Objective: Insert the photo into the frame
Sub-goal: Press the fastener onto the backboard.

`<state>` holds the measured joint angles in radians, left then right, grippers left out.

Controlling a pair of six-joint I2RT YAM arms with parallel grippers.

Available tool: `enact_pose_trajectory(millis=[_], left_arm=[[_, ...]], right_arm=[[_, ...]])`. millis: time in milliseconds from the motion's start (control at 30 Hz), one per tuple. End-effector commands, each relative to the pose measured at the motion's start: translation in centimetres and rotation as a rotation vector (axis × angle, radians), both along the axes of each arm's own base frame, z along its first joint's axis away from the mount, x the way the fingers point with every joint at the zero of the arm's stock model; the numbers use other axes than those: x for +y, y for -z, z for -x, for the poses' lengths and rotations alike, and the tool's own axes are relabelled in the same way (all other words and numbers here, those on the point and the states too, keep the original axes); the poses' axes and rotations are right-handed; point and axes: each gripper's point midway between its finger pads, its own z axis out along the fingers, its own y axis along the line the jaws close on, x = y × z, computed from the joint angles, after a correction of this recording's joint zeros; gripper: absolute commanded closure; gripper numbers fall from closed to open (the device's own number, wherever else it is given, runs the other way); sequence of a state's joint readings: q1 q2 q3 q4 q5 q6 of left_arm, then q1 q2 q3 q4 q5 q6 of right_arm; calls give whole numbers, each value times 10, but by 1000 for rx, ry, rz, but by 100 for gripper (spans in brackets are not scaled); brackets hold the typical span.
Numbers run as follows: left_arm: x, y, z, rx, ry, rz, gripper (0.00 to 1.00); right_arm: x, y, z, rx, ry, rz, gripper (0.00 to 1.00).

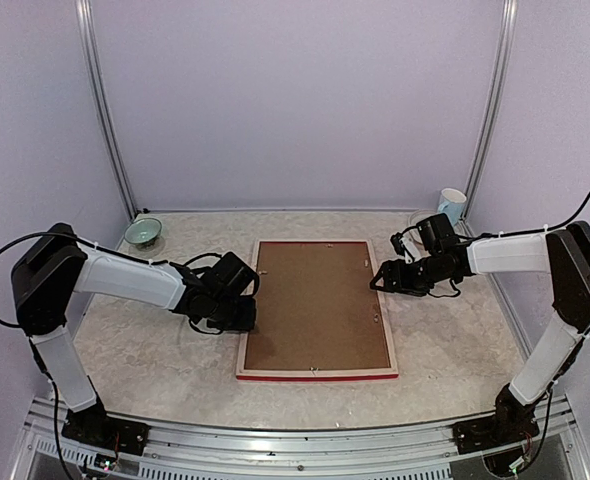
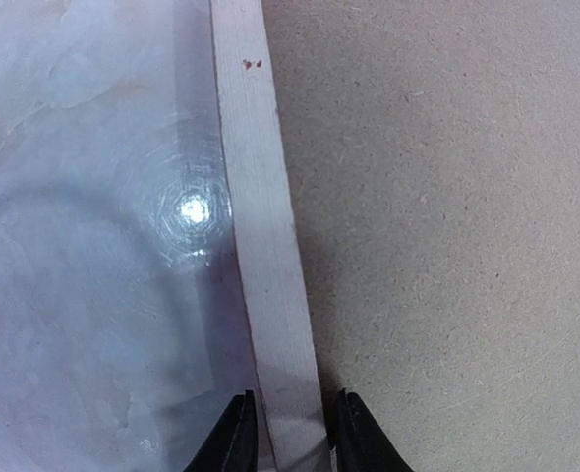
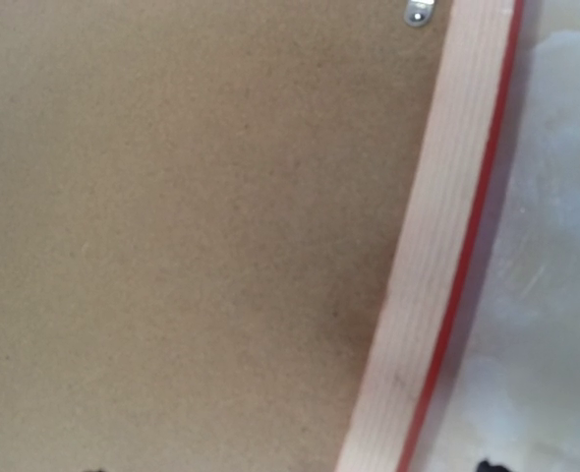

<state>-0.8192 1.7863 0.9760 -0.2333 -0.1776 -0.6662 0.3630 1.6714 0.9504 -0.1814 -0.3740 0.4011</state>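
On table (image 1: 155, 350), frame (image 1: 317, 374) holding brown board (image 1: 315, 300), left end effector (image 2: 290, 428) pinching its rail — right end effector (image 1: 379, 278) wide

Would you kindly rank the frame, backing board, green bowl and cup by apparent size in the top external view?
1. frame
2. backing board, set inside it
3. green bowl and cup: look about alike, so unranked

The frame (image 1: 317, 310) fills the worktop's (image 1: 455, 350) middle, the left tool (image 1: 247, 302) and right tool (image 1: 379, 278) block its sides, a bowl (image 1: 143, 233) and cup (image 1: 452, 204) hold the far corners; strips along near and far edges lie open.
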Motion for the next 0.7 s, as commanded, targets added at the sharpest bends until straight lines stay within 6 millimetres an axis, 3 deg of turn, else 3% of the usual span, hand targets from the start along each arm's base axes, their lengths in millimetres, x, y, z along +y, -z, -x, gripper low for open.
enact_pose_trajectory(millis=[0, 200, 300, 367, 500, 667], left_arm=[[1, -7, -1, -20, 4, -17, 66], [2, -44, -18, -126, -41, 38, 54], [3, -59, -24, -166, -59, 64, 49], [4, -65, -28, -183, -69, 81, 45], [3, -73, -33, -207, -84, 108, 40], [8, -77, -42, -227, -103, 123, 34]], right_arm=[[-5, 0, -2, -11, 9, -1, 19], [-4, -1, -2, -15, 6, -3, 18], [-5, -4, -3, -29, 8, -2, 13], [-8, -6, -3, -34, 22, 0, 1], [-4, -12, 1, 1, 28, -154, 1], [-13, -28, -2, -71, 41, -131, 1]])
